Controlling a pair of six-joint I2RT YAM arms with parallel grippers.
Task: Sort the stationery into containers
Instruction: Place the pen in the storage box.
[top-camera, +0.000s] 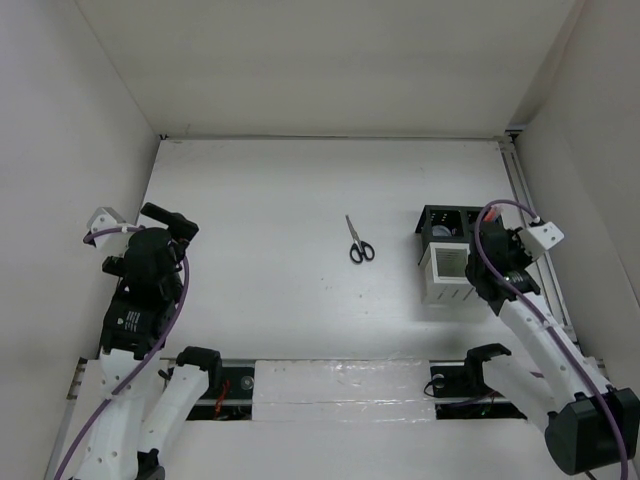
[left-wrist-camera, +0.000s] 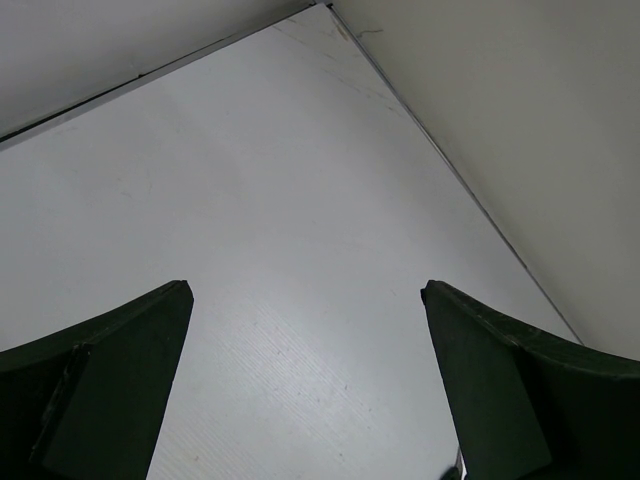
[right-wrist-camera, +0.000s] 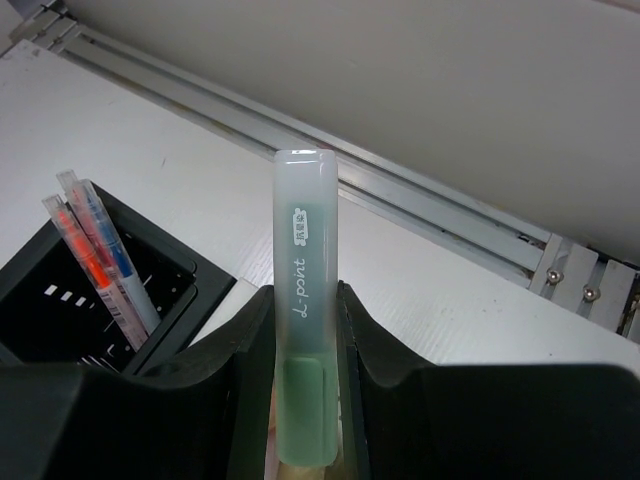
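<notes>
My right gripper (right-wrist-camera: 304, 296) is shut on a stubby green marker (right-wrist-camera: 303, 250), which sticks out past the fingertips. It hovers just right of the containers (top-camera: 447, 262), a small organizer with black compartments at the back and a white slatted part (top-camera: 446, 270) in front. In the right wrist view a thin red pen (right-wrist-camera: 82, 257) and a blue pen (right-wrist-camera: 112, 250) stand in a black compartment (right-wrist-camera: 175, 300). Black-handled scissors (top-camera: 359, 243) lie flat mid-table, left of the organizer. My left gripper (left-wrist-camera: 305, 300) is open over bare table at the far left, with nothing between its fingers.
White walls enclose the table on the left, back and right. A metal rail (right-wrist-camera: 450, 215) runs along the foot of the right wall, close to the right of the organizer. A taped strip (top-camera: 340, 390) lies between the two arm bases at the near edge.
</notes>
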